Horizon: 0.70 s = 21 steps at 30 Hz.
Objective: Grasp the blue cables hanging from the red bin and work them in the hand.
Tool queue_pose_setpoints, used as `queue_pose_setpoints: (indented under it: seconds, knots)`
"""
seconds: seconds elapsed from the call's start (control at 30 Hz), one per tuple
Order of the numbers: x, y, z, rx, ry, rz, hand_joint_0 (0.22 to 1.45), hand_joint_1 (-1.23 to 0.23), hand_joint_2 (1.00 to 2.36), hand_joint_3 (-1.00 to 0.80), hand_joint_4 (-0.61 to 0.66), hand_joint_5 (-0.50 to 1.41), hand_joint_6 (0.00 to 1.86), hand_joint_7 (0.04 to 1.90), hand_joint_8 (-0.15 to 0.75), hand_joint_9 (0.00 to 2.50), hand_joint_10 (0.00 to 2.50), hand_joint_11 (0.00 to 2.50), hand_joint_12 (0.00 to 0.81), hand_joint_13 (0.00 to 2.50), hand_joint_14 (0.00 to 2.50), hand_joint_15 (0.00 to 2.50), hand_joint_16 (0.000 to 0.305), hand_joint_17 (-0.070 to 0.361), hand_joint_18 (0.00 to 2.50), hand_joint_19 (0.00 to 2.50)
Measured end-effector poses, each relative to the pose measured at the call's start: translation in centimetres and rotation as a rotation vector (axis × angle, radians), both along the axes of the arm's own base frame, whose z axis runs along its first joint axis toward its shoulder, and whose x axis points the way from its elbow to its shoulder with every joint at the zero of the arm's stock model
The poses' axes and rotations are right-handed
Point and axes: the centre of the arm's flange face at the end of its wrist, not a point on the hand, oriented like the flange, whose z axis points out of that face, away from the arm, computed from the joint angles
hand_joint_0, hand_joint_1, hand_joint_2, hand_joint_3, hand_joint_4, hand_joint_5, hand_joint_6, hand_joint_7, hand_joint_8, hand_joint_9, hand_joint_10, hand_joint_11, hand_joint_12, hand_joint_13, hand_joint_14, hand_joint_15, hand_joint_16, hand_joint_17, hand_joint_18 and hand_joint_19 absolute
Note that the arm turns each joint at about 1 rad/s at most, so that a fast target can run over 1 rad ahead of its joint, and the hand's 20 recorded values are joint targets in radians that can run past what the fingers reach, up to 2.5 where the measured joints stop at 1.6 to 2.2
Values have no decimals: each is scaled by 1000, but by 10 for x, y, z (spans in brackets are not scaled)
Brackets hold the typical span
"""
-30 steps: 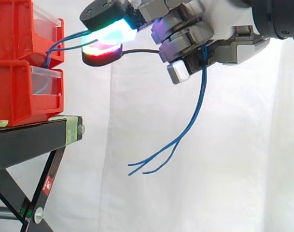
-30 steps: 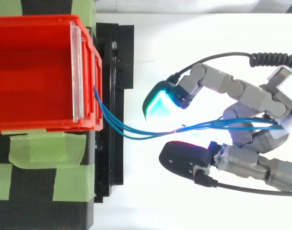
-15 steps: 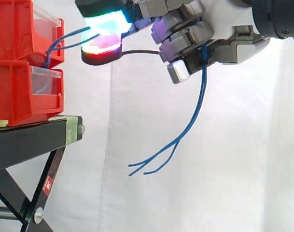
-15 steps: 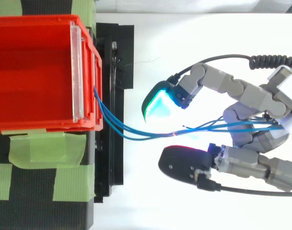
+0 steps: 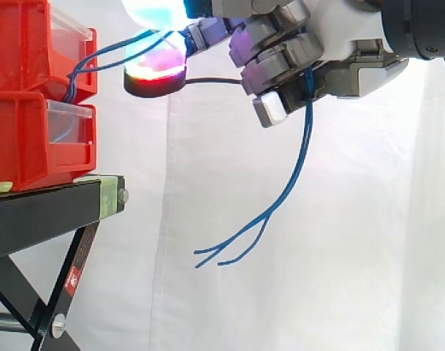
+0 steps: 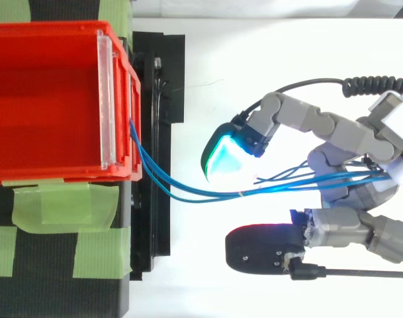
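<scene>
Blue cables [image 6: 208,194] run off front lip of red bin [image 6: 55,28] into hand [image 5: 332,36], curled fingers [image 5: 280,55] clamping them by palm, ends dangling. Grasp done; working phase. Next prob.: pinch strands betw. spread pads [image 6: 224,159], w/o yanking.

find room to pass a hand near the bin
Free: inside the upper red bin; beside the black stand under the hand, save dangling ends of the blue cables. Crowded: bin front to hand, where the cables span.
</scene>
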Motion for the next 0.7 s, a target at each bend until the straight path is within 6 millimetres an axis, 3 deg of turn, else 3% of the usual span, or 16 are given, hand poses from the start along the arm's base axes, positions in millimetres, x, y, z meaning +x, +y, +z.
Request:
queue_pose_setpoints:
  seconds: [0.7]
  knots:
    - [0, 0, 0, 0, 0, 0, 1042, -631, 1011, 110, 289, 336, 23, 1390, 580, 1706, 2500, 2500, 706, 2097, 2500, 2148, 210, 158, 2500, 766]
